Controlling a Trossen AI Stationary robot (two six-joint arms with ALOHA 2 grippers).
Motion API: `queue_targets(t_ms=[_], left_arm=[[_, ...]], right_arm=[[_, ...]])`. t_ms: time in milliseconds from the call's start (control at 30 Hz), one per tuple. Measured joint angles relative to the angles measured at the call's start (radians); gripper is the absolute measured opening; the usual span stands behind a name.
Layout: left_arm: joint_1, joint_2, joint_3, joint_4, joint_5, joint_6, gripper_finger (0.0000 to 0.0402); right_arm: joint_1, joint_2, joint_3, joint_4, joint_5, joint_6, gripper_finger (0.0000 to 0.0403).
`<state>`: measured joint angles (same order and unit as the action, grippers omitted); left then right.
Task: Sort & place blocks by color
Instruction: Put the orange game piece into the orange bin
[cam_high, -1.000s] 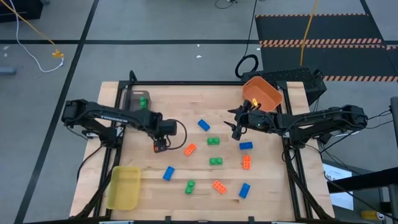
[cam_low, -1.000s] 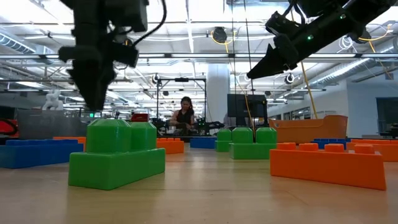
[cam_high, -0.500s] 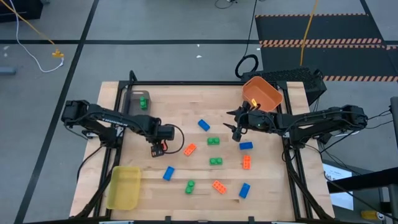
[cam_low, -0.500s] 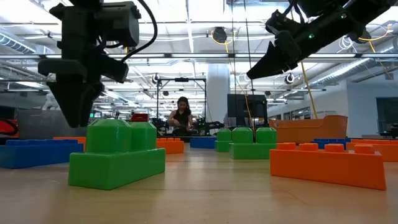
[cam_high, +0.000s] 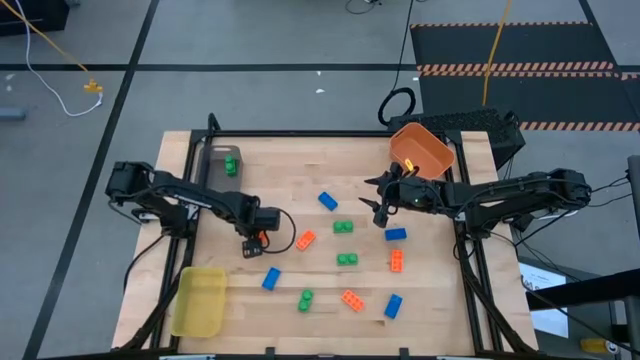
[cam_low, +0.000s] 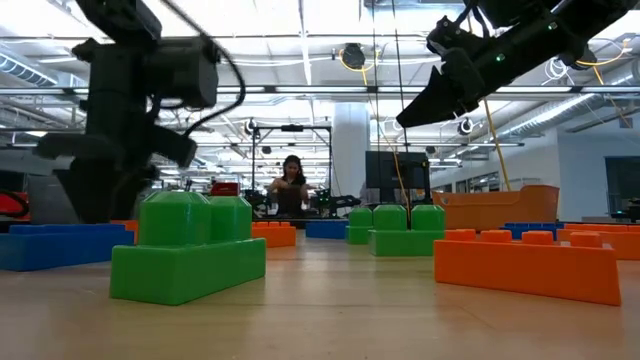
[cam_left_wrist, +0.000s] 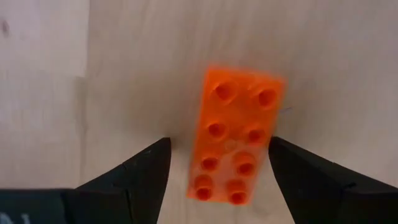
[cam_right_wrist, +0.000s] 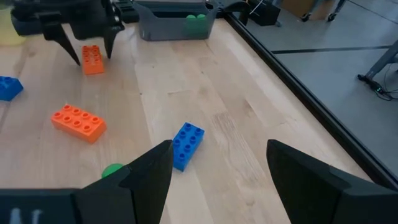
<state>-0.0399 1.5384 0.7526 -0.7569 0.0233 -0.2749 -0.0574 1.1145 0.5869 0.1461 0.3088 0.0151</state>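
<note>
My left gripper (cam_low: 105, 170) is smeared by blur in the low view, so its fingers cannot be made out there. From above it covers the orange block (cam_left_wrist: 238, 137) under it. The grey bin (cam_right_wrist: 177, 26) leaves the green block (cam_right_wrist: 197, 20) inside in plain view from above. The far end of the grey bin is cut off by my right wrist picture's edge.

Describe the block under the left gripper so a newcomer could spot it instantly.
On the wooden table's left half, between the grey bin and the yellow bin, find the left gripper. An orange eight-stud block lies flat between its open fingers. The second orange block nearby lies outside them.
</note>
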Motion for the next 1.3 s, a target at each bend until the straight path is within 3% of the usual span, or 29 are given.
queue_targets(t_ms=[233,433,600,867,1100,1300], left_arm=[[0.006,0.045,0.010,0.017,-0.007,0.050,0.0254],[0.008,0.042,0.042,0.035,-0.025,0.084,0.0137],[0.039,0.043,0.066,0.094,-0.049,0.058,0.0141],[0.095,0.040,0.246,0.103,0.066,0.127,0.0141],[0.152,0.039,0.481,0.152,0.142,0.166,0.0141],[0.211,0.039,0.566,0.291,0.337,0.110,0.0141]], right_arm=[[0.000,0.000,0.000,0.000,0.000,0.000,0.0251],[0.000,0.000,0.000,0.000,0.000,0.000,0.0251],[0.000,0.000,0.000,0.001,-0.025,-0.014,0.0251],[0.004,0.000,0.000,0.180,-0.259,-0.198,0.0251],[0.055,0.000,0.000,0.301,-0.262,-0.331,0.0251],[0.103,0.001,0.040,0.314,-0.259,-0.416,0.0251]])
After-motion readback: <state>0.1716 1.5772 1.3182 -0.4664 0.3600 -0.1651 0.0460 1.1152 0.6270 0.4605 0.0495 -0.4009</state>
